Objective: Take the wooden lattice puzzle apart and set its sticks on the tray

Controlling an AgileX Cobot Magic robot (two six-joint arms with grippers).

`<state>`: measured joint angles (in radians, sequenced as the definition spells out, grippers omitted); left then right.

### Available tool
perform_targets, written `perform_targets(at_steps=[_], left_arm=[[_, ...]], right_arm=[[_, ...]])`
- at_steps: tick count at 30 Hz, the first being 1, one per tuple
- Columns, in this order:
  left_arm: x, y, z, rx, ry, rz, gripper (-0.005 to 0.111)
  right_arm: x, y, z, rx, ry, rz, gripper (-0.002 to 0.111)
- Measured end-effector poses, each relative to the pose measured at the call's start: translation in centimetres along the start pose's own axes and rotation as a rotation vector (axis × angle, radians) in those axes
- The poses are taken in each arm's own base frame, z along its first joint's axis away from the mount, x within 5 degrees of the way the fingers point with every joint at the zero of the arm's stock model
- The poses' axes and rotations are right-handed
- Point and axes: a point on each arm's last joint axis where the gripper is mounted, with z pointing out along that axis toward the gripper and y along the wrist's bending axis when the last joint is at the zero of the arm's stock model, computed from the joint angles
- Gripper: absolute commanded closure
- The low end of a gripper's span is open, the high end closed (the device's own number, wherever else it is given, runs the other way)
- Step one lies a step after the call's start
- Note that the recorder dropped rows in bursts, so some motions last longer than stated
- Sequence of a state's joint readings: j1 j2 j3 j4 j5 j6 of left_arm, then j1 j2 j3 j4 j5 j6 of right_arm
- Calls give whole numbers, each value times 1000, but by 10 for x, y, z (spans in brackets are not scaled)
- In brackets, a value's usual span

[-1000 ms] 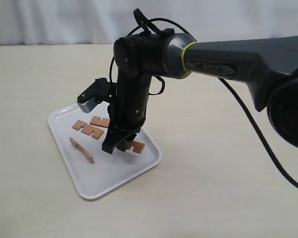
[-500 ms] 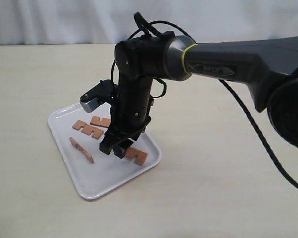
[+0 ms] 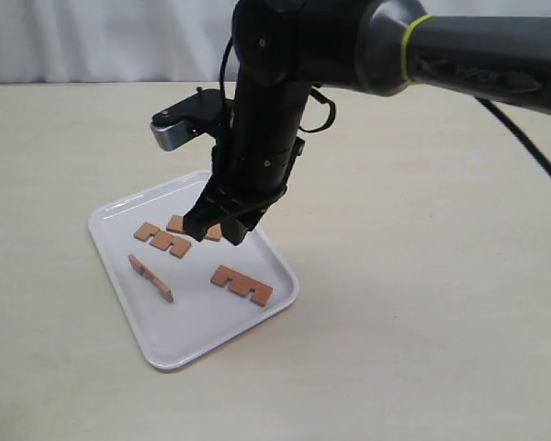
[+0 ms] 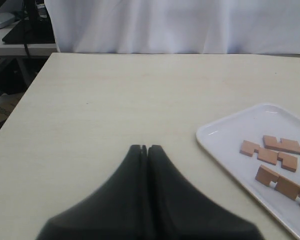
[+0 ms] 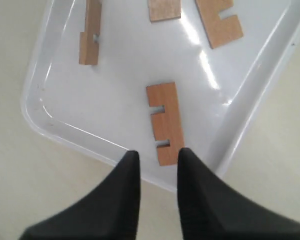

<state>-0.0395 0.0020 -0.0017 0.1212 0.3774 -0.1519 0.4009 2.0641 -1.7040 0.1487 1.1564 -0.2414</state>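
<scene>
Sticks [image 3: 242, 284]: all four apart on tray [image 3: 202, 322], below right fingers [image 5: 121, 200]; nearest one's long axis in line with their narrow, empty gap. Left fingers [image 4: 162, 190] pressed together, farther off over counter [image 4: 115, 100].

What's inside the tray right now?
Four loose sticks lie in the tray, with no assembled lattice. In the exterior view the open right tool covers part of the far stick and the tray floor behind it.
</scene>
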Motion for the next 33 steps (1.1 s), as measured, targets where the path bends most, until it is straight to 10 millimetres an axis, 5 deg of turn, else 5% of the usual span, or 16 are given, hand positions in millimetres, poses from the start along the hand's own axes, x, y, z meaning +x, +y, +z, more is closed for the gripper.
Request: perform_targets(at_steps=[7, 12, 21, 27, 33], left_arm=[[0, 0, 0, 0, 0, 0, 107], [0, 0, 0, 0, 0, 0, 107], [0, 0, 0, 0, 0, 0, 107], [0, 0, 0, 0, 0, 0, 107], [0, 0, 0, 0, 0, 0, 107]], right_arm=[[37, -30, 9, -35, -26, 178, 104], [87, -69, 14, -22, 7, 337, 104], [180, -120, -65, 140, -259, 619, 104], [237, -108, -106, 385, -504, 660, 104], [262, -70, -120, 499, -762, 611, 104]])
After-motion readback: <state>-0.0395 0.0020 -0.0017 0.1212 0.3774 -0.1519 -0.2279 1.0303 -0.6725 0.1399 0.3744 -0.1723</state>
